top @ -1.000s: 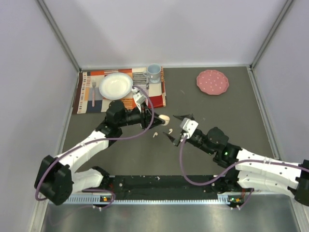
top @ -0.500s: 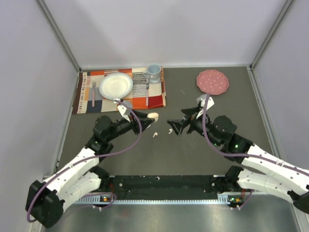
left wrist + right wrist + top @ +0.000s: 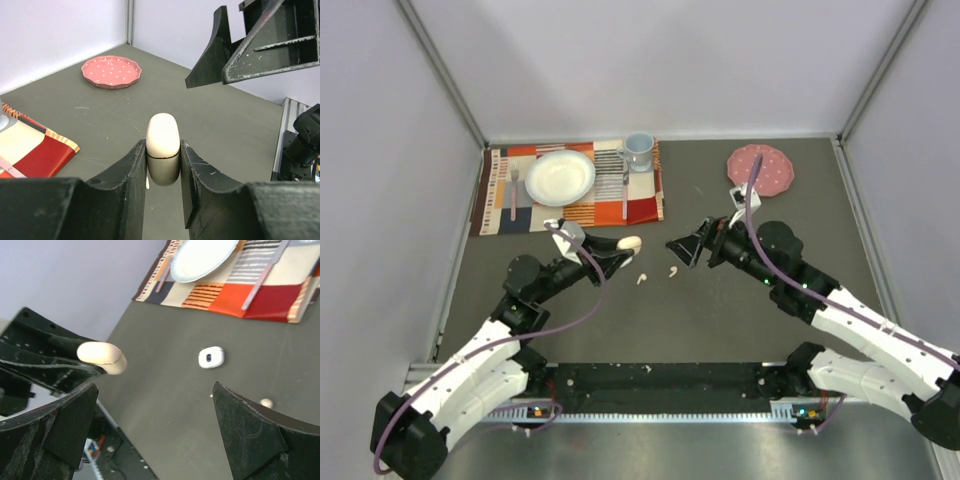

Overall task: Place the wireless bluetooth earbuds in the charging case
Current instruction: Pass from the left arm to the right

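Your left gripper (image 3: 163,152) clamps charging case (image 3: 162,131) aloft; your right gripper (image 3: 682,246) gapes wide, empty, facing it. Two earbuds (image 3: 641,278) lie loose on table (image 3: 720,320) below, between arms. By looks, none seated yet: pick-up and insertion both left to you.

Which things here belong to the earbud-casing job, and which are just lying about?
Job: cream rounded plastic charging case in the left gripper; two tiny white plastic earbuds on the dark table.
Lying about: striped fabric placemat, white round plate, pale blue cup, pink dotted plate.
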Controlling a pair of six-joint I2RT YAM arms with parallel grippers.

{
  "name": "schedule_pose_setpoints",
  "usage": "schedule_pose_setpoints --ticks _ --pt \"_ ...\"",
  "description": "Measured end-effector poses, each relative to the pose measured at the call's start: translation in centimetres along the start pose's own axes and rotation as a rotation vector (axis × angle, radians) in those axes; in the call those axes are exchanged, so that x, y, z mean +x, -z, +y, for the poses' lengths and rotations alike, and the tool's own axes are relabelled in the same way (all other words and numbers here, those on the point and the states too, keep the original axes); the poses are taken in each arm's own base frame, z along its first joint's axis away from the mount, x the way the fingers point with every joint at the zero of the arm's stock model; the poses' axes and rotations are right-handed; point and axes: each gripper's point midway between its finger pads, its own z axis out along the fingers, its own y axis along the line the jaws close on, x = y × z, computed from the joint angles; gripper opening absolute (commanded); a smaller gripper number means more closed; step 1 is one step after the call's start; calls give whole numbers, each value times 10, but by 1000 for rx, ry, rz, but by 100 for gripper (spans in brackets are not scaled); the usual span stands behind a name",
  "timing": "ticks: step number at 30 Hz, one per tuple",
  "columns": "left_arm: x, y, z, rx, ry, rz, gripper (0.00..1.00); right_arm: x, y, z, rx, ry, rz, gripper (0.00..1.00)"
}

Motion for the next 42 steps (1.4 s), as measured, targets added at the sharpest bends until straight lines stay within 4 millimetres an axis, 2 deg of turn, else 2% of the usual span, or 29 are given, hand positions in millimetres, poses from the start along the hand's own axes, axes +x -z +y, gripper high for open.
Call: schedule_pose_setpoints --ticks 4,10,14,17,25,35,41,42 --pt "1 4 -4 22 -25 -22 0 3 -8 12 -36 -118 30 95" --pt "15 9 -13 83 -59 -35 0 9 -14 30 -103 -293 73 92" --pt "13 9 -18 122 -101 -49 0 7 -14 38 -136 -375 76 90" --pt "8 10 -20 132 -141 -83 0 14 -16 39 -140 -453 104 91" --pt "11 13 -17 122 -192 -113 0 51 -31 35 -144 -637 227 89" --pt "7 13 -18 124 -210 -127 0 55 -46 52 -250 -747 286 83" --pt "8 13 -19 129 -208 -124 0 54 -45 56 -269 -765 296 70" --pt "9 12 -19 130 -206 -122 0 55 -46 56 -267 -774 300 65"
